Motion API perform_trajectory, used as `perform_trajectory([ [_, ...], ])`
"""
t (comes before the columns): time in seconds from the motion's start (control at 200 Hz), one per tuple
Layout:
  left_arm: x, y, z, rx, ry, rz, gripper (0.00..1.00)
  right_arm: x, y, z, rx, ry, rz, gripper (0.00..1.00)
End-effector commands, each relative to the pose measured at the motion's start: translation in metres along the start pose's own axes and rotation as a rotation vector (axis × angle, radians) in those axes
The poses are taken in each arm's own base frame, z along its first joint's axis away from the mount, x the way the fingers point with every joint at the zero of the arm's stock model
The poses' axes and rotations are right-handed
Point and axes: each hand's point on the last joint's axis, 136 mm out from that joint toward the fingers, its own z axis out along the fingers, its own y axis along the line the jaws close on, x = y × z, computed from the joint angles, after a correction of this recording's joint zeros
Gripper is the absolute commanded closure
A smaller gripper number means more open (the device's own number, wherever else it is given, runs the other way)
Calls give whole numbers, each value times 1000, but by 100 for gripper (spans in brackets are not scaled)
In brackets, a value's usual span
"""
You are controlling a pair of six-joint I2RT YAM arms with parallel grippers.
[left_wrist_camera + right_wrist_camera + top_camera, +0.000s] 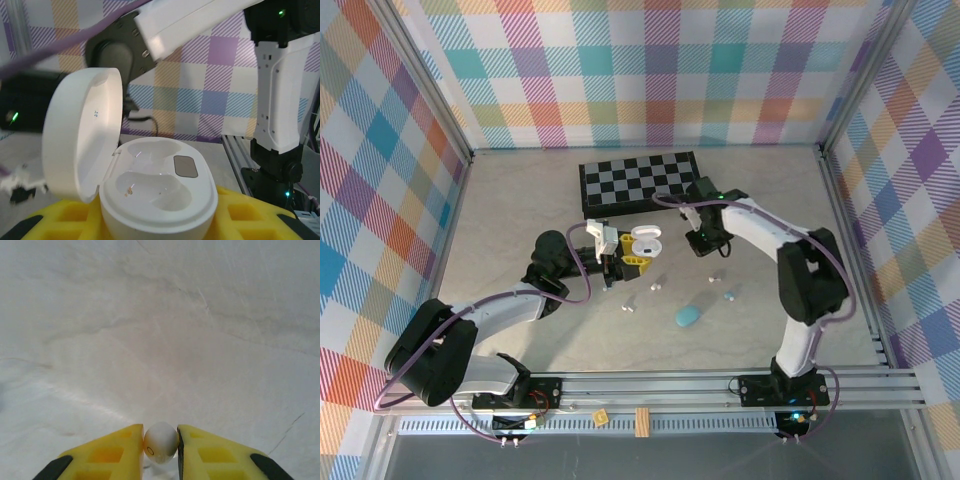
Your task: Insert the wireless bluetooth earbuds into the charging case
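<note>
Plaid walls [200, 100] back the open charging case [160, 205]; lid print [95, 113] illegibly small.

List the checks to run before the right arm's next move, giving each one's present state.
1. Grip on the small white earbud by the right gripper: ok.
2. Hold on the round white plastic charging case by the left gripper: ok.
3. The case's lid swung open: ok.
4. Both wells empty: ok.
5. Earbud's stem turned to suit a well: cannot tell.
</note>
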Motion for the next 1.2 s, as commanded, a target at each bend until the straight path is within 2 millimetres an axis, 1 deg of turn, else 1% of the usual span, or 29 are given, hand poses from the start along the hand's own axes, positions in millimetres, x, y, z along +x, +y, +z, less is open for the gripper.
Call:
perform_trajectory([
  [0.0, -2, 3, -6, -14, -25, 55, 61, -4, 27, -25, -262, -88, 147, 76],
  [0.22, -1, 13, -7, -33, -48, 51, 61, -3, 48, -78, -522, -215, 230, 76],
  [0.29, 0, 16, -5, -36, -49, 52, 62, -2, 56, -94, -572, -242, 225, 76],
  [0.43, 8, 21, -2, -38, -17, 67, 62, 0, 73, -127, -682, -311, 185, 75],
  [0.48, 10, 23, -1, -43, -13, 77, 62, 1, 80, -139, -703, -339, 145, 73],
  [0.605, 13, 26, 0, -49, 2, 85, 62, 4, 90, -162, -688, -407, 66, 74],
  [0.725, 13, 28, 2, -47, 5, 89, 62, 4, 100, -181, -706, -444, 30, 74],
  [0.785, 13, 28, 2, -48, 5, 88, 62, 1, 97, -179, -686, -448, 43, 75],
  [0.84, 14, 30, 1, -60, 4, 87, 62, 1, 91, -169, -640, -435, 66, 75],
  [0.89, 15, 32, 1, -72, 6, 79, 62, 0, 85, -158, -603, -415, 85, 72],
  [0.94, 15, 33, 0, -81, 4, 73, 62, 1, 81, -149, -578, -400, 101, 71],
  [1.035, 13, 38, -2, -105, -11, 59, 62, 1, 79, -138, -559, -382, 115, 70],
  [1.195, 7, 53, -14, -162, -59, 47, 62, 7, 79, -123, -547, -377, 108, 63],
])
